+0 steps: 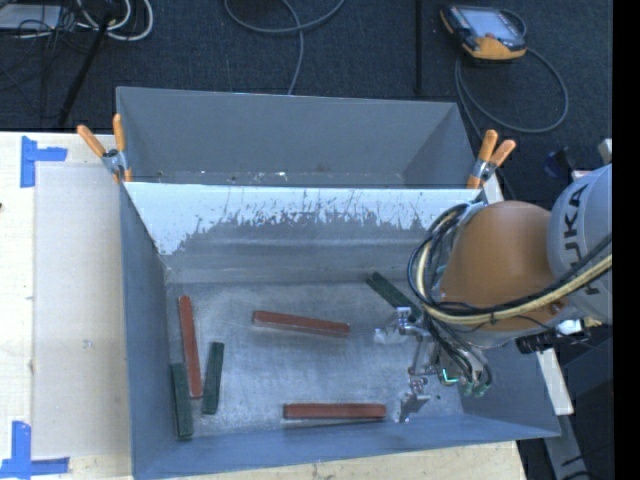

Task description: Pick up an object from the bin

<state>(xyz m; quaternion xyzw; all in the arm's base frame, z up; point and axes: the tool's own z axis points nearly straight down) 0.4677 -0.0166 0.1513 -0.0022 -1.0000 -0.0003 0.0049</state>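
Red-brown bar (pixel 333 411), lying left-right, tool (pixel 411 403) at right end

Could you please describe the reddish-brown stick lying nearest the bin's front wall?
The reddish-brown stick is a long, thin, straight bar, matte, perhaps wood or plastic. It lies flat on the bin floor, along the front wall, apart from the other sticks. Its right end reaches the gripper; whether they touch I cannot tell.

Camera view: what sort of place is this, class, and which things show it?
Most likely a robotics lab or test cell: a robot arm reaches into a grey metal bin of loose brown and green sticks, and cables trail over the dark floor behind.
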